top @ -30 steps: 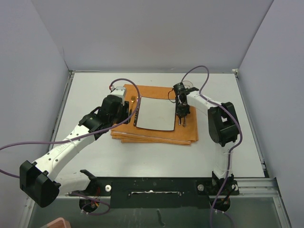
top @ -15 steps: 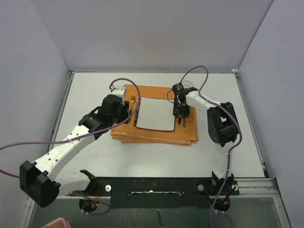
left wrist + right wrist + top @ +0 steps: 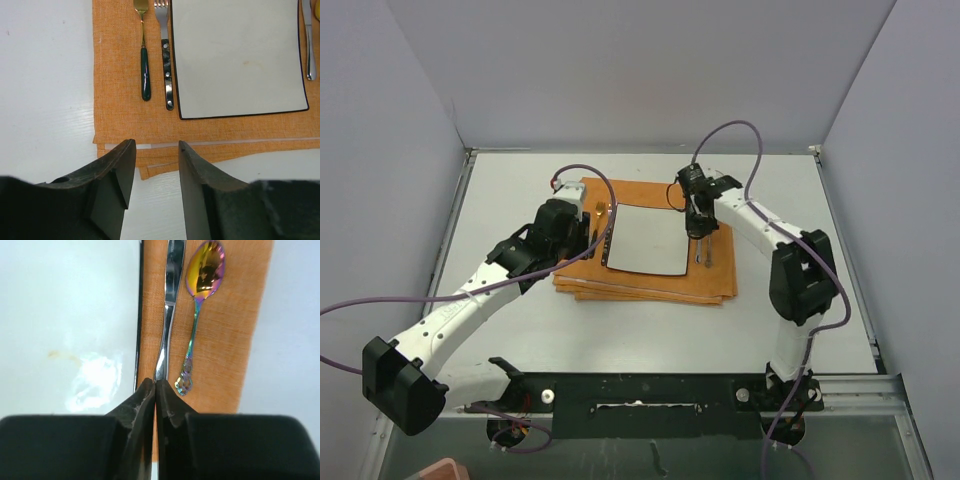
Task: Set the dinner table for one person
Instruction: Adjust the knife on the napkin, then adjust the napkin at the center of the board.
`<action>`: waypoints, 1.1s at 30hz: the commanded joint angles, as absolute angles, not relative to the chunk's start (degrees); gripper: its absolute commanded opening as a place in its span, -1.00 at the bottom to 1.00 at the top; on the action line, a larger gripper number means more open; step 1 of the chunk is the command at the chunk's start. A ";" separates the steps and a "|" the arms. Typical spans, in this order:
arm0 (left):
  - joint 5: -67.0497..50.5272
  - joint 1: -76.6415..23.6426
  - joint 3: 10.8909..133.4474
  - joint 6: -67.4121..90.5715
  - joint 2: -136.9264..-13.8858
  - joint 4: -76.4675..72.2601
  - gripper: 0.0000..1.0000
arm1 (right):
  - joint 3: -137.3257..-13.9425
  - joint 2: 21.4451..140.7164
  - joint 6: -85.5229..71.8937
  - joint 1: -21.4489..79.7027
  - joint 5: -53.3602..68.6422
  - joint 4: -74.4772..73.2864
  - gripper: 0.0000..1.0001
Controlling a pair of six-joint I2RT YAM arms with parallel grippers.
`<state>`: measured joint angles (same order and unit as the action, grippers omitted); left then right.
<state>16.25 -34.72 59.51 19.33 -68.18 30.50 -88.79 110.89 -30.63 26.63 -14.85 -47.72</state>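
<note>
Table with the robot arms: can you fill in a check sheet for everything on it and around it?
Surface: dinner table, off-white, carries an orange mat.
Job's things: plate on the mat; fork and a green-handled gold piece to its left; knife and shiny spoon to its right.
Clutter: nothing seen.
Tools: left tool open and empty, raised by the mat; right tool shut, at the knife's near end.
Cables: purple cables loop off both arms.
Surroundings: plain grey walls on three sides.
</note>
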 commanded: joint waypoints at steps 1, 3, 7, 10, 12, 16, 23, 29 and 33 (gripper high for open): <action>17.82 -34.46 60.02 17.42 -67.94 25.68 -0.63 | -89.62 96.48 -27.91 28.08 -20.55 -48.21 -1.00; 17.55 -34.43 58.79 15.26 -67.46 23.69 -1.00 | -83.69 91.14 -28.25 28.24 -22.45 -46.29 -1.00; 12.12 -33.36 58.08 14.38 -68.24 21.19 -1.00 | -73.33 85.84 -34.62 26.51 -23.66 -47.12 -1.00; 8.66 -33.27 59.43 16.01 -68.77 20.84 -1.00 | -68.98 85.60 -38.63 26.37 -23.21 -49.55 -1.00; 7.80 -33.25 60.75 16.89 -69.05 21.31 -1.00 | -67.20 85.97 -40.25 26.47 -22.41 -50.08 -1.00; 6.78 -33.34 63.18 17.63 -68.64 22.69 -1.00 | -65.79 88.00 -41.60 26.59 -20.70 -50.60 -1.00; 6.62 -33.39 65.39 17.46 -66.10 25.52 -1.00 | -65.21 90.70 -42.79 26.71 -19.05 -49.48 -1.00; 7.14 -33.27 64.65 17.25 -63.58 26.92 -1.00 | -65.69 94.50 -43.05 27.33 -18.20 -48.57 -1.00; 7.72 -33.26 65.20 16.80 -62.45 27.63 -1.00 | -66.00 97.54 -43.37 27.64 -18.00 -48.19 -1.00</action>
